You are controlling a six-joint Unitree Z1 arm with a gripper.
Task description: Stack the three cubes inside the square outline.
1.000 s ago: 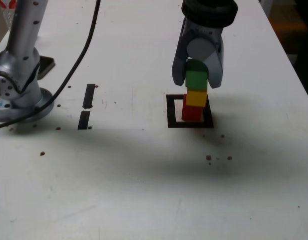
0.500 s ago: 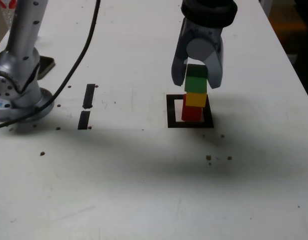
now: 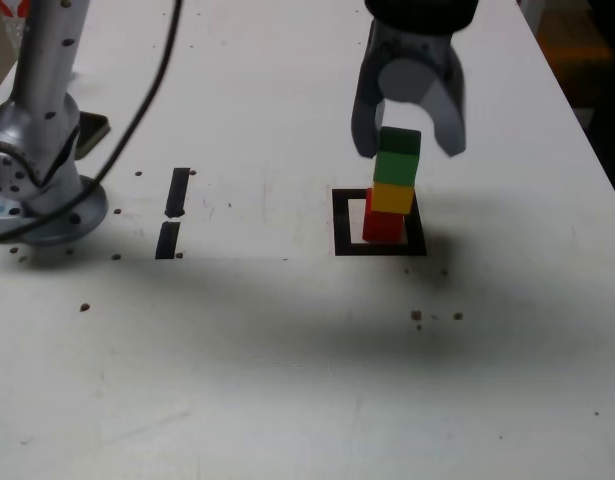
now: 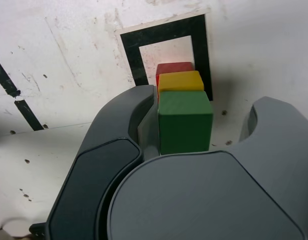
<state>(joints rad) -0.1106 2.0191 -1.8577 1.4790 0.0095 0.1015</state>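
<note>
The three cubes stand as one tower inside the square outline [image 3: 342, 222]: red cube [image 3: 382, 228] at the bottom, yellow cube [image 3: 391, 197] in the middle, green cube [image 3: 398, 155] on top. The tower leans slightly toward the exterior view's right. My gripper [image 3: 409, 148] hangs over it, open, with a finger on either side of the green cube and a clear gap only on the right. In the wrist view the green cube [image 4: 185, 120] sits between the spread fingers [image 4: 128, 115], above the yellow cube [image 4: 180, 80], the red cube [image 4: 173, 67] and the square outline [image 4: 164, 34].
The arm's base [image 3: 42, 190] stands at the exterior view's left with a black cable [image 3: 137, 130] running past it. Two short black tape strips [image 3: 177, 192] lie between the base and the tower. Small dark specks [image 3: 417, 316] dot the white table [image 3: 287, 380].
The jaws have spread apart and let go of the green cube, which stays on top of the yellow one. The gripper has risen slightly.
</note>
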